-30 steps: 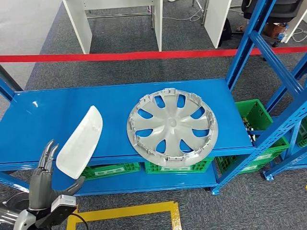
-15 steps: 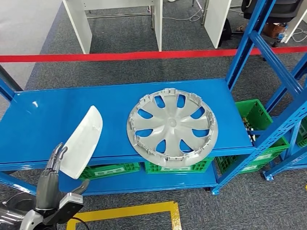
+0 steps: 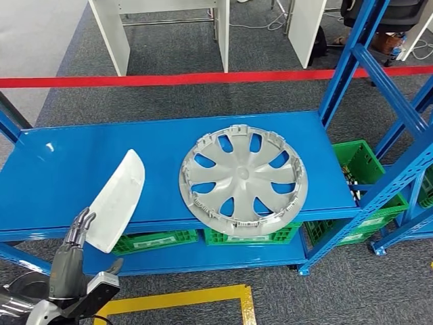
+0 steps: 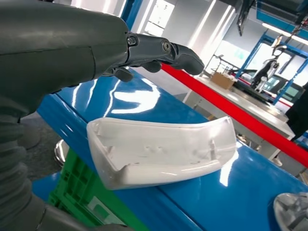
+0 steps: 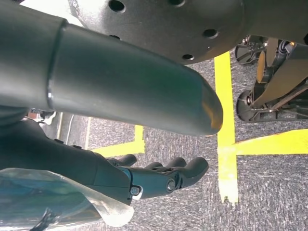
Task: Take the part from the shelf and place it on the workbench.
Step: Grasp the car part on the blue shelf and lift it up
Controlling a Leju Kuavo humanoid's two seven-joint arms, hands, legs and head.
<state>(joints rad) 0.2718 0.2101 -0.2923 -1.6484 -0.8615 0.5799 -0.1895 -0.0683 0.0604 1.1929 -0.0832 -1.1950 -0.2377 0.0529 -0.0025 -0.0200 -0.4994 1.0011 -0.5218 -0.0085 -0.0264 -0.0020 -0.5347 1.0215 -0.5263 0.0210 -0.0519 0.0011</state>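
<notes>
Head view first: the long white curved plastic part (image 3: 115, 202) lies on the blue metal shelf (image 3: 61, 169), well to one side of the round silver plastic hubcap (image 3: 243, 179), with its near end jutting past the shelf's front edge. That overhang probably explains the approach from below and in front, since it leaves an edge free to close on. The left hand (image 3: 72, 261) is raised just beside that jutting end, its fingers (image 3: 80, 227) pointing up and spread near the part's edge; whether they touch it cannot be told from here.

Left wrist view: the part shows its hollow side, resting on the shelf edge, away from the hubcap. The fingers reach out straight above it with a clear gap, so the hand is open and holds nothing; the grasp looks not yet made.

Right wrist view: the right hand (image 5: 160, 178) hangs over carpet with yellow floor tape (image 5: 227, 144), fingers extended and empty, seemingly idle.
</notes>
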